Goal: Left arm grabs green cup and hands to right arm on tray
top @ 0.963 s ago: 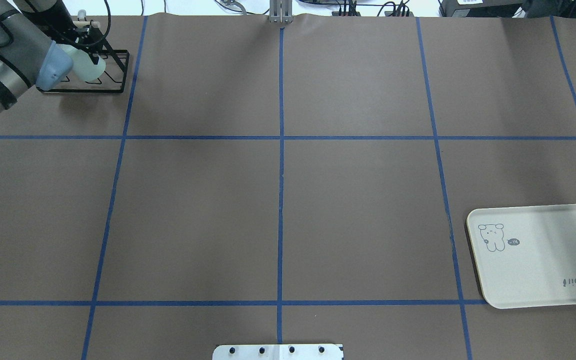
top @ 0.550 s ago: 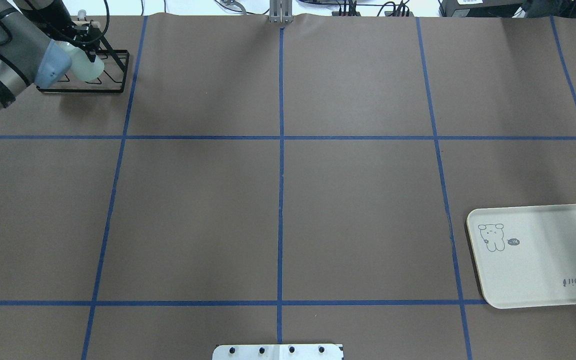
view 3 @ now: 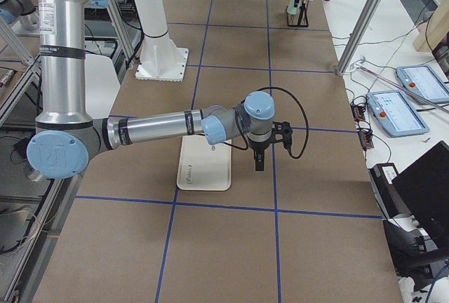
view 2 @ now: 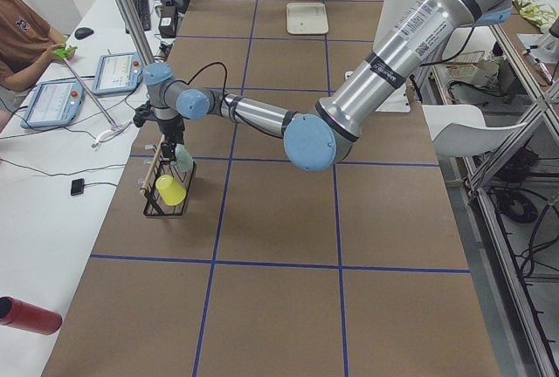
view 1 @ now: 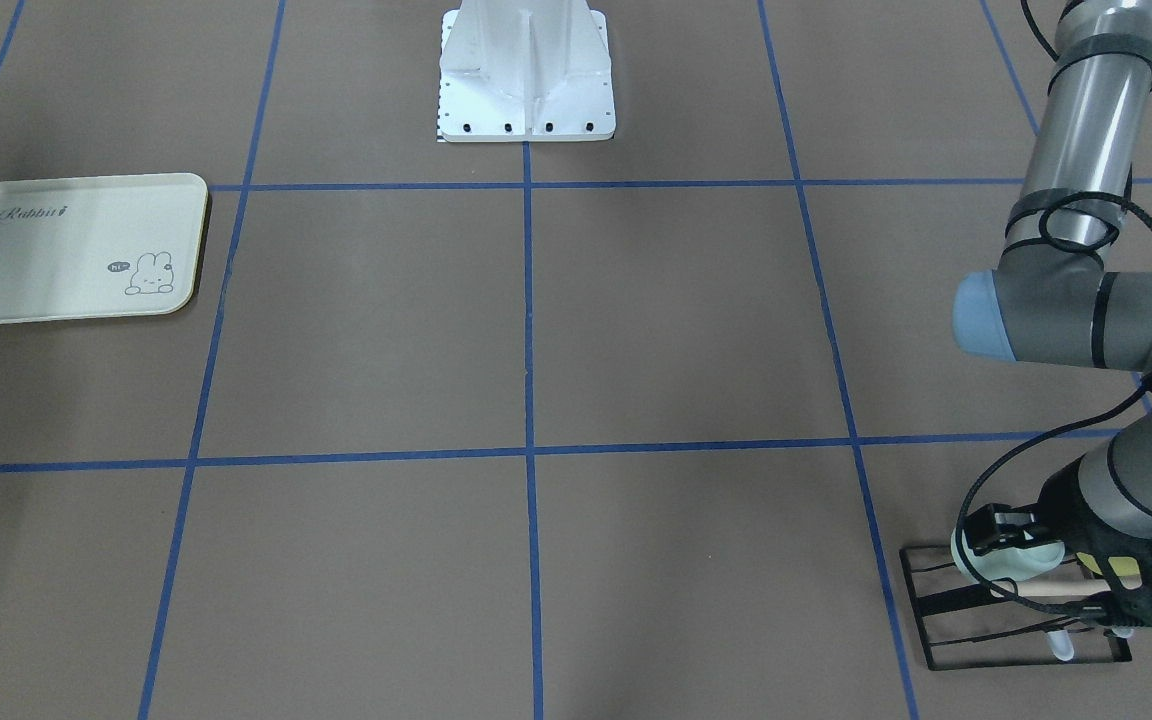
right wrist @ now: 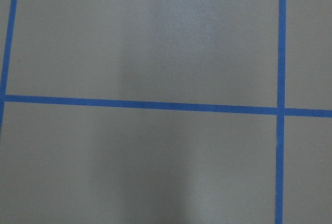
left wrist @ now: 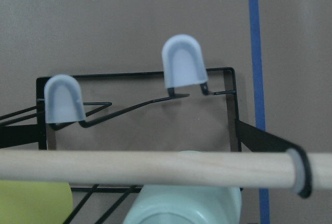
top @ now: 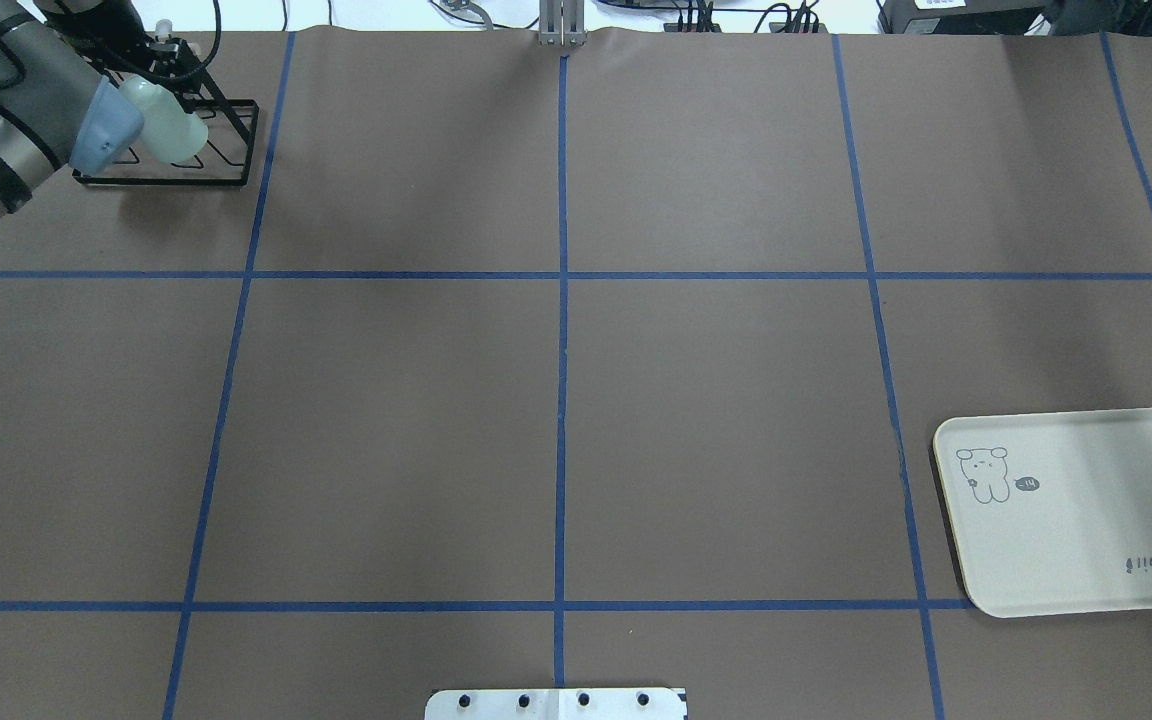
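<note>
The left tool is open around the green cup at the black rack on the desk, so it should close, then lift slowly, keeping clear of the wooden bar.

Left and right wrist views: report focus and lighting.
Left wrist view: the wooden dowel crossing the frame and the green cup, cut off at the bottom edge, look soft, the rack's capped prongs sharper. Right wrist view: a pale sheen on the table cover above the blue tape.
</note>
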Controlling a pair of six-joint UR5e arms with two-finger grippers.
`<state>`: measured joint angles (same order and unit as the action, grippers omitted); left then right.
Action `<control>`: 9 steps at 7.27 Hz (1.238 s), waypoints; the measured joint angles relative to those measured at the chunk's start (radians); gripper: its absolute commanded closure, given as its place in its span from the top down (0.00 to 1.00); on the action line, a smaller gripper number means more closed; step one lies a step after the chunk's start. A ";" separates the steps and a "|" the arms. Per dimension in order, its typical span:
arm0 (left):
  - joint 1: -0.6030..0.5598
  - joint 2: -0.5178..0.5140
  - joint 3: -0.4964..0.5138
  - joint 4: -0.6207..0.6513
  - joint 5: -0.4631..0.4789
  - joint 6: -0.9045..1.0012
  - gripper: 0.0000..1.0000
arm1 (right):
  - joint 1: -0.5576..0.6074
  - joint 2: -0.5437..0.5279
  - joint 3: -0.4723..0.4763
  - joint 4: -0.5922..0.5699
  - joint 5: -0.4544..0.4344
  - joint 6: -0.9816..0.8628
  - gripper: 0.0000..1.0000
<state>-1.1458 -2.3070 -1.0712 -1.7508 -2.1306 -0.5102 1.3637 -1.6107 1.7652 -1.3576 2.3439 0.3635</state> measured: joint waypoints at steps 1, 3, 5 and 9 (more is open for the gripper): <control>0.000 -0.001 0.002 -0.006 0.010 0.000 0.21 | 0.000 0.000 0.000 0.000 0.000 0.000 1.00; -0.002 -0.001 0.000 -0.008 0.016 0.001 0.00 | 0.000 0.001 0.001 0.000 0.000 0.000 1.00; -0.013 -0.001 -0.026 0.003 0.013 0.002 0.00 | 0.000 0.002 0.002 0.000 0.001 0.000 1.00; -0.037 0.045 -0.232 0.144 -0.002 0.005 0.00 | 0.000 0.004 0.009 0.000 0.002 0.000 1.00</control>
<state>-1.1827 -2.2623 -1.3033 -1.6064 -2.1324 -0.5051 1.3637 -1.6065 1.7742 -1.3576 2.3454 0.3639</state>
